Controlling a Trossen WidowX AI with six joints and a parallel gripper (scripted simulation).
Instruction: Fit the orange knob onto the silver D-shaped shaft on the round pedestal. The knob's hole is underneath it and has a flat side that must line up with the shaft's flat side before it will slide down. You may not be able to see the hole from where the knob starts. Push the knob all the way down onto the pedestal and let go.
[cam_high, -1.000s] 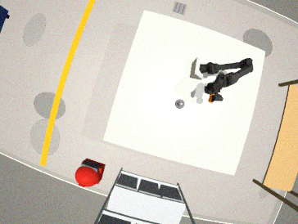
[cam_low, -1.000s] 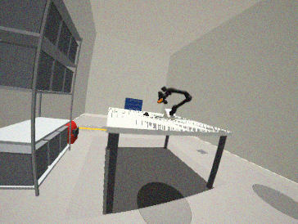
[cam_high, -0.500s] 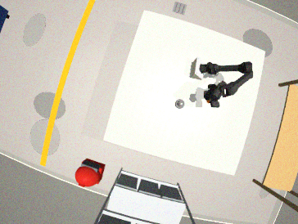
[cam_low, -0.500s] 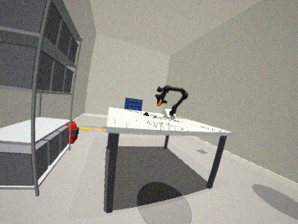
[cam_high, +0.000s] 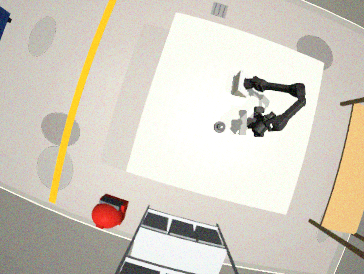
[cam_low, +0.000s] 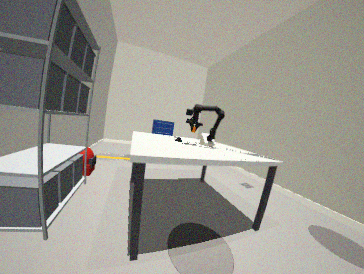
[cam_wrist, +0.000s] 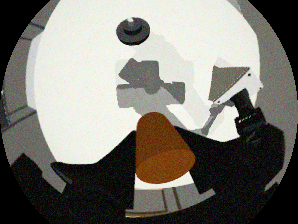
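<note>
The orange knob (cam_low: 194, 129) (cam_wrist: 161, 145) is a tapered cone held between the black fingers of my gripper (cam_low: 194, 126) (cam_wrist: 154, 131). Its wide, plain end face points toward the wrist camera and its narrow end points away; no hole shows. The gripper is shut on it, high above the white table. The round dark pedestal (cam_high: 219, 127) (cam_low: 178, 140) (cam_wrist: 133, 37) stands on the table, apart from the knob, ahead of the gripper at the top of the wrist view. The silver shaft (cam_wrist: 131, 21) shows as a small bright tip; its flat side cannot be made out.
A wedge-shaped white and tan block (cam_high: 238, 84) (cam_wrist: 227, 82) stands by the arm's base. The arm's shadow lies on the white table (cam_high: 175, 100) (cam_low: 150, 150) between the pedestal and the base. A shelf unit (cam_high: 175, 250) (cam_low: 44, 150) and a red object (cam_high: 107, 215) stand off the table.
</note>
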